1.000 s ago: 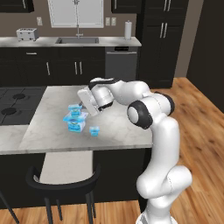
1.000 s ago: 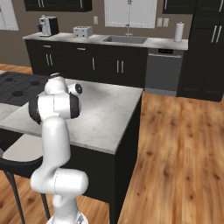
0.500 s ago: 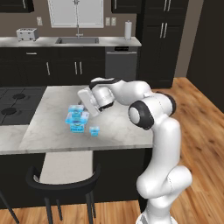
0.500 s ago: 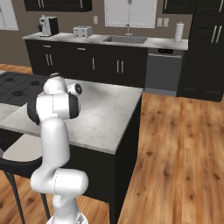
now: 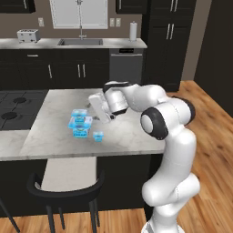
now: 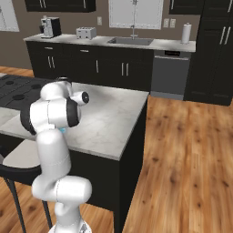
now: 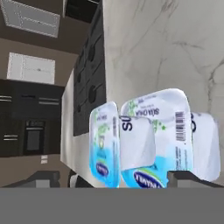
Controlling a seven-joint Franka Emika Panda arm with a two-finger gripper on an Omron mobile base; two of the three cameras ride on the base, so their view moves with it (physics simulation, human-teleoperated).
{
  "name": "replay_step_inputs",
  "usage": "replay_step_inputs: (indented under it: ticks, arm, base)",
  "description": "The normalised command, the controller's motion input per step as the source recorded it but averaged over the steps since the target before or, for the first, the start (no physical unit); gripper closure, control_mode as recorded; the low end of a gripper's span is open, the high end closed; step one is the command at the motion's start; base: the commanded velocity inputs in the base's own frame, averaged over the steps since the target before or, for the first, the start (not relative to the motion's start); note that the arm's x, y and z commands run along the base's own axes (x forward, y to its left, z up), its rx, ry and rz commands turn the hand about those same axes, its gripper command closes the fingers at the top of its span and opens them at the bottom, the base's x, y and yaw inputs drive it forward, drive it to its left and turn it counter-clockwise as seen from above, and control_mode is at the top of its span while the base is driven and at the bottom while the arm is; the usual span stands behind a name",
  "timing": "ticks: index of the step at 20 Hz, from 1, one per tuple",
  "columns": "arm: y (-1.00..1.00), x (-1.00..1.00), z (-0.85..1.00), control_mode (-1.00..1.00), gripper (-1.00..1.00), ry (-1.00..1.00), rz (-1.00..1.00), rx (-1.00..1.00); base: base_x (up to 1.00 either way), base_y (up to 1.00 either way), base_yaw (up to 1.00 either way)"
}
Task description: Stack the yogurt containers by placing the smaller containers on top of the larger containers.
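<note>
On the marble island counter (image 5: 59, 136), toward the edge nearest the black chair (image 5: 63, 193), the yogurt containers cluster together. The medium cup (image 5: 79, 113) sits on top of the largest cup (image 5: 80, 128), forming a short stack of translucent light-blue plastic with white printed lids. The tiny cup (image 5: 98, 135) stands on the counter just beside the stack, on the side toward the robot. In the hand view the lids show green and blue lettering and a barcode. The gripper (image 5: 96, 108) hovers just beside the stack's top, its jaws spread apart and holding nothing, dark fingertips (image 7: 186, 178) flanking the cups.
</note>
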Motion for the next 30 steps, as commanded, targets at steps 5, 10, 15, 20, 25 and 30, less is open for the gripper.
replay_step_inputs:
  ticks: [5, 10, 15, 20, 25, 30]
  arm:
    - [-0.58, -0.43, 0.19, -1.00, -1.00, -0.09, 0.00, 0.16]
    - [-0.31, -0.34, 0.30, -1.00, -1.00, -0.08, 0.00, 0.15]
    - [0.00, -0.19, 0.05, -1.00, -1.00, 0.00, 0.00, 0.02]
    - [0.00, -0.26, 0.00, -1.00, -1.00, 0.05, 0.01, -0.02]
    - [0.00, -0.19, 0.02, -1.00, -1.00, 0.05, 0.03, -0.04]
    - [-0.03, -0.03, 0.01, -1.00, -1.00, 0.04, 0.05, -0.01]
  base:
    - [0.00, 0.00, 0.00]
    - [0.00, 0.00, 0.00]
    - [0.00, 0.00, 0.00]
    - [0.00, 0.00, 0.00]
    - [0.00, 0.00, 0.00]
    - [0.00, 0.00, 0.00]
